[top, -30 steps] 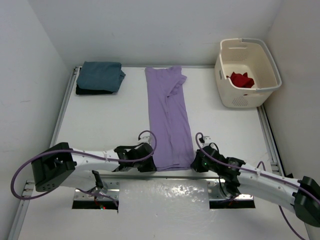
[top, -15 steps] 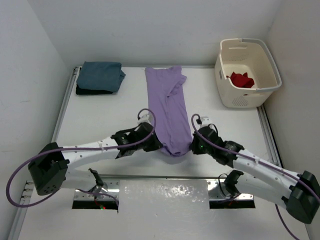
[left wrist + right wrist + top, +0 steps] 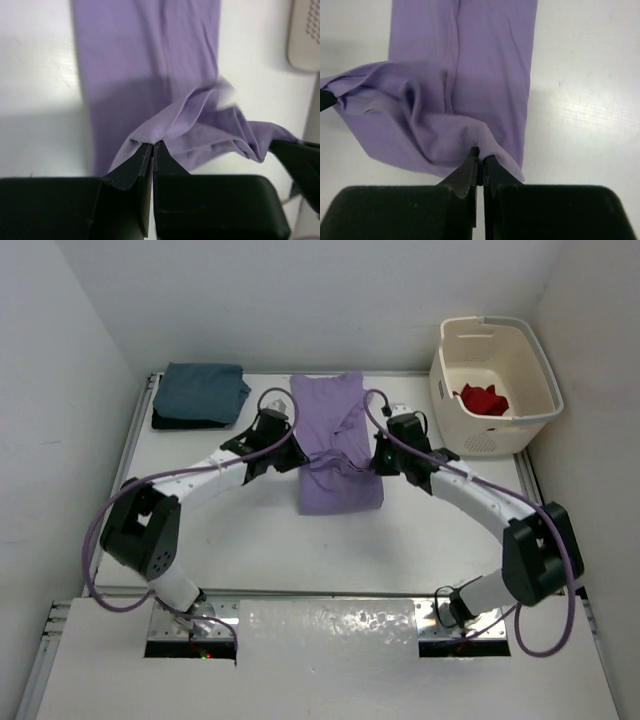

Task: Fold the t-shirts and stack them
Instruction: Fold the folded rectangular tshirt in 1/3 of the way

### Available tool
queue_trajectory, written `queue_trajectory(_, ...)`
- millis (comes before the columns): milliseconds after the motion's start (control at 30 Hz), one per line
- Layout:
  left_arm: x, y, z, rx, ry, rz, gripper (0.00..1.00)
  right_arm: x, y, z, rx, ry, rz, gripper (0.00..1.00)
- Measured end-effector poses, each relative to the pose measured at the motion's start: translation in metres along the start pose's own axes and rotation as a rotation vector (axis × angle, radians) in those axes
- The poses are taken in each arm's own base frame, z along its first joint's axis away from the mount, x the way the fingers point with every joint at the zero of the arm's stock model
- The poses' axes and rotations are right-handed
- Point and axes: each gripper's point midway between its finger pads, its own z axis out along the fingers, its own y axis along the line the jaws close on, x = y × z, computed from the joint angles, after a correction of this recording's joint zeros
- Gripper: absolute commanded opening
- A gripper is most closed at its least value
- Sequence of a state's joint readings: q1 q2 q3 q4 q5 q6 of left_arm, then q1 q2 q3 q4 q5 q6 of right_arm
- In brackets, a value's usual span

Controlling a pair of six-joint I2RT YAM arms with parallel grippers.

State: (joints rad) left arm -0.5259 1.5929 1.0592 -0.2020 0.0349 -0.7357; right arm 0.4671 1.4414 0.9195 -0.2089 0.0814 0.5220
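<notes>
The lavender t-shirt [image 3: 338, 455] lies as a long strip in the table's middle, its near end lifted and carried back over the rest. My left gripper [image 3: 153, 144] is shut on the hem's left corner, at the strip's left edge [image 3: 297, 458]. My right gripper [image 3: 481, 152] is shut on the right corner, at the strip's right edge [image 3: 378, 462]. The hem sags in folds between the two grippers. A teal-blue t-shirt [image 3: 203, 390] lies folded on a black one [image 3: 172, 421] at the far left. A red t-shirt [image 3: 484, 399] sits in the basket.
The cream laundry basket [image 3: 478, 440] stands at the far right corner. White walls close the table on the left, back and right. Both arms reach far forward over the table, their cables arching above them.
Both grippers have carried the lavender shirt's near hem from the table's front edge back towards the collar, so the strip now lies doubled over itself.
</notes>
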Motion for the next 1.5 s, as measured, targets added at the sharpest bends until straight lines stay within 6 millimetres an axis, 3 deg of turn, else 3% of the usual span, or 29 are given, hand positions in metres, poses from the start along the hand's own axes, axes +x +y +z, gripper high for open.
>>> queue_trajectory(167, -0.039, -0.002, 0.027, 0.002, -0.013, 0.018, 0.0, -0.045, 0.006, 0.034, -0.05, -0.033, 0.006, 0.0)
queue_trajectory(300, -0.053, -0.002, 0.037, 0.02, -0.008, 0.022, 0.0, -0.059, 0.006, 0.062, -0.073, -0.012, 0.018, 0.0)
queue_trajectory(500, -0.069, 0.013, 0.057, 0.008, 0.005, 0.021, 0.0, -0.066, 0.001, 0.088, -0.085, 0.011, 0.033, 0.0)
queue_trajectory(800, -0.083, 0.02, 0.078, 0.005, 0.013, 0.039, 0.0, -0.09, -0.015, 0.102, -0.086, -0.01, 0.048, 0.0)
queue_trajectory(1067, -0.098, 0.021, 0.103, 0.009, 0.013, 0.057, 0.0, -0.084, -0.027, 0.13, -0.092, 0.03, 0.054, 0.0)
queue_trajectory(1167, -0.098, 0.028, 0.111, -0.01, 0.025, 0.051, 0.0, -0.08, -0.03, 0.143, -0.094, 0.05, 0.057, 0.15)
queue_trajectory(1200, -0.096, 0.032, 0.114, -0.02, 0.034, 0.047, 0.05, -0.079, -0.031, 0.149, -0.095, 0.055, 0.055, 0.23)
queue_trajectory(1233, -0.096, 0.036, 0.116, -0.034, 0.042, 0.042, 0.42, -0.078, -0.032, 0.154, -0.094, 0.06, 0.055, 0.32)
queue_trajectory(1300, -0.098, 0.043, 0.122, -0.056, 0.054, 0.042, 0.76, -0.078, -0.034, 0.166, -0.092, 0.066, 0.051, 0.42)
queue_trajectory(1333, -0.099, 0.045, 0.124, -0.064, 0.056, 0.045, 0.95, -0.079, -0.036, 0.17, -0.09, 0.069, 0.048, 0.54)
queue_trajectory(1367, -0.102, 0.047, 0.126, -0.075, 0.059, 0.046, 0.98, -0.08, -0.036, 0.173, -0.089, 0.07, 0.047, 0.59)
queue_trajectory(1400, -0.106, 0.047, 0.128, -0.078, 0.056, 0.046, 0.99, -0.081, -0.037, 0.174, -0.088, 0.072, 0.043, 0.85)
queue_trajectory(1433, -0.111, 0.047, 0.128, -0.08, 0.048, 0.045, 0.99, -0.082, -0.037, 0.173, -0.085, 0.073, 0.049, 0.99)
queue_trajectory(1500, -0.12, 0.043, 0.125, -0.081, 0.034, 0.056, 1.0, -0.087, -0.038, 0.171, -0.088, 0.062, 0.034, 0.99)
